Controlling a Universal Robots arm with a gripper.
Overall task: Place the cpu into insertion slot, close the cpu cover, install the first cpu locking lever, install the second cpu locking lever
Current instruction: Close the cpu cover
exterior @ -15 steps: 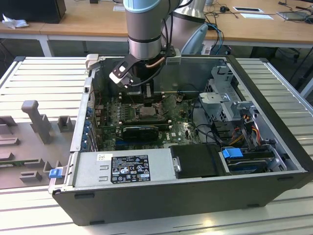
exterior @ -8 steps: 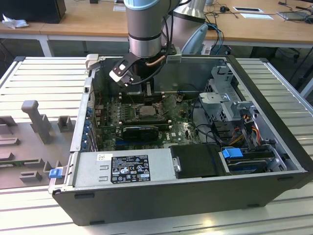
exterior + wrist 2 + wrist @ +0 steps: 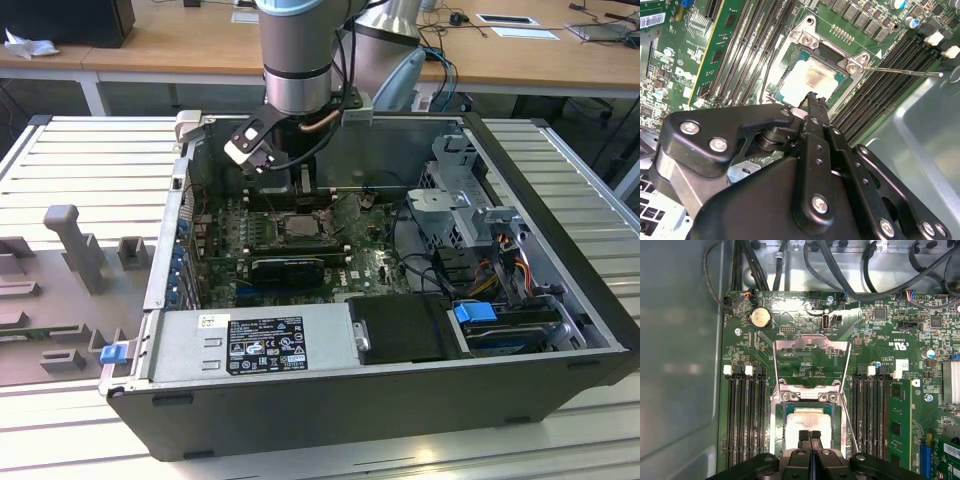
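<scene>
First wrist view: my gripper fingers pressed together, pinching nothing, tips just over cpu lying in insertion slot, probably to nudge it flat. cpu cover stands open. Exterior view: gripper at slot's 12 o'clock.

A ribbed, silvery metal worktop stretched across the scene, with grey moulded fixtures standing at the exterior view's left. Behind it ran pale wooden desks with white frames, carrying papers, a dark box and tangled cables.
</scene>
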